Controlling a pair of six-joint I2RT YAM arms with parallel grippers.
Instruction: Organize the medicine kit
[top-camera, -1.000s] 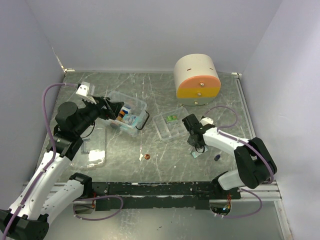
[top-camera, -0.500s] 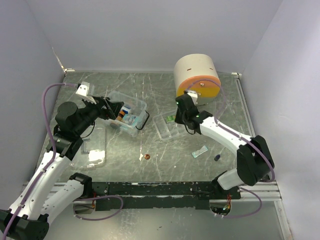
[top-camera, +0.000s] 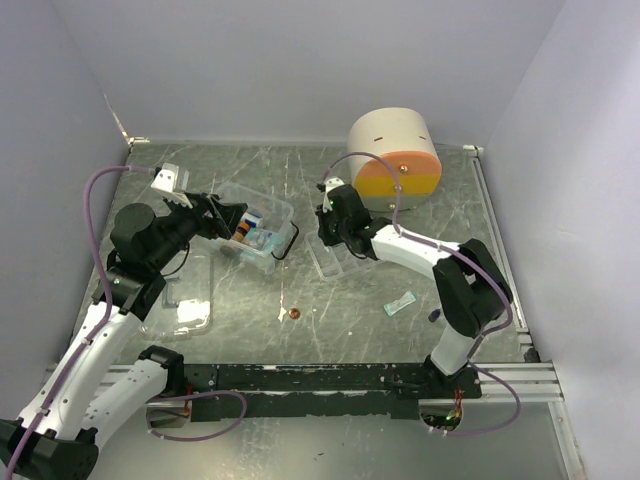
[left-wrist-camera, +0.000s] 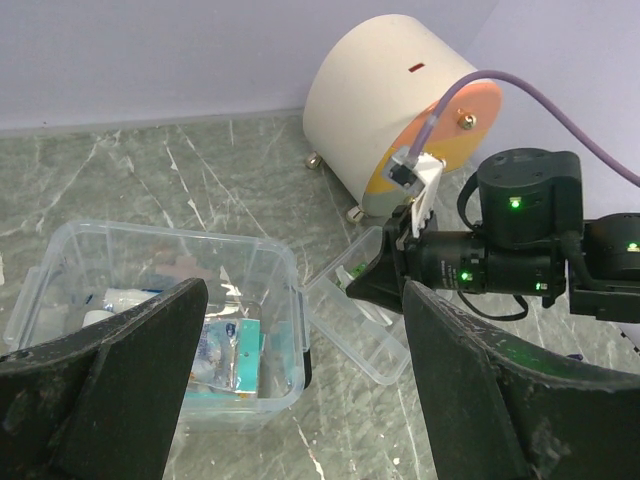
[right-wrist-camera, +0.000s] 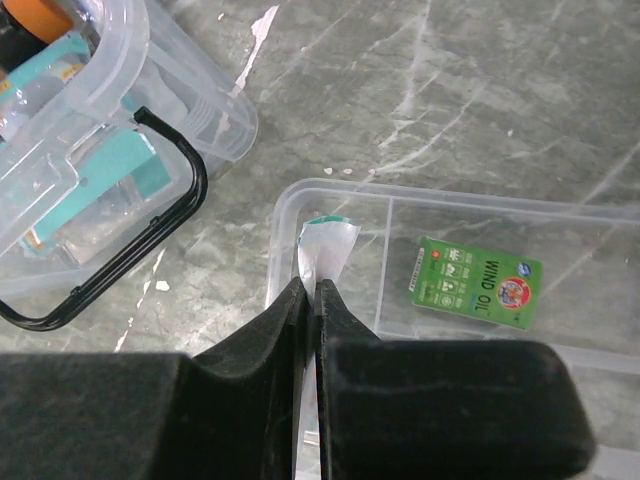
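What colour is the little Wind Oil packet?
The Wind Oil packet is green; the right wrist view shows it best.

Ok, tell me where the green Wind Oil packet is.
In the right wrist view the Wind Oil packet lies inside the clear tray, right of the right gripper, which pinches a white sachet.

1. Medicine kit (top-camera: 262, 228): clear rectangular box, upright, open-topped, packets inside; rear left of table (top-camera: 300, 180).
2. Black handle (right-wrist-camera: 203, 192): folded down at the box's right end.
3. Divided tray (right-wrist-camera: 380, 270): clear, flat, just right of box, holding a green packet (right-wrist-camera: 476, 288).
4. Clear lid (top-camera: 186, 312): flat, nearer than box.
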